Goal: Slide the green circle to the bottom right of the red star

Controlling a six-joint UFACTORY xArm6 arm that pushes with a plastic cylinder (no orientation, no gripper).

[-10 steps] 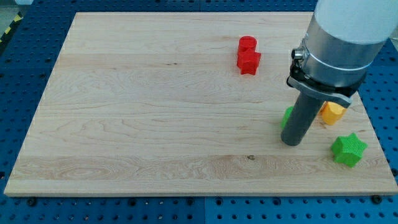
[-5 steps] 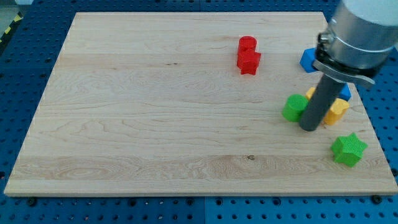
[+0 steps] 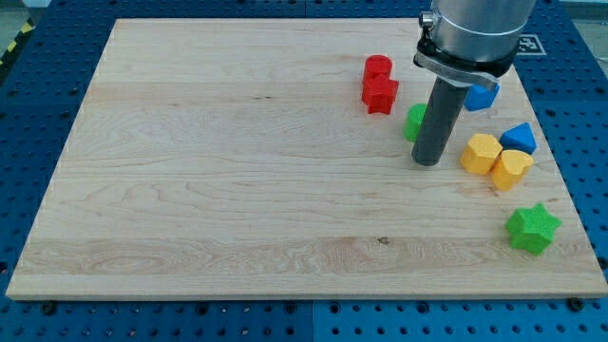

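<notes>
The green circle (image 3: 414,123) lies on the wooden board, mostly hidden behind my rod; only its left part shows. It sits just to the lower right of the red star (image 3: 380,94), with a small gap between them. A red cylinder (image 3: 378,67) touches the star's top. My tip (image 3: 427,161) rests on the board just below and right of the green circle, against it.
Two yellow blocks (image 3: 481,153) (image 3: 512,168) lie right of my tip. A blue block (image 3: 520,139) lies beside them and another blue block (image 3: 482,95) above, partly behind the arm. A green star (image 3: 532,228) sits near the board's lower right corner.
My tip has moved up and to the left, and the green circle has slid with it from beside the yellow blocks to the red star's lower right.
</notes>
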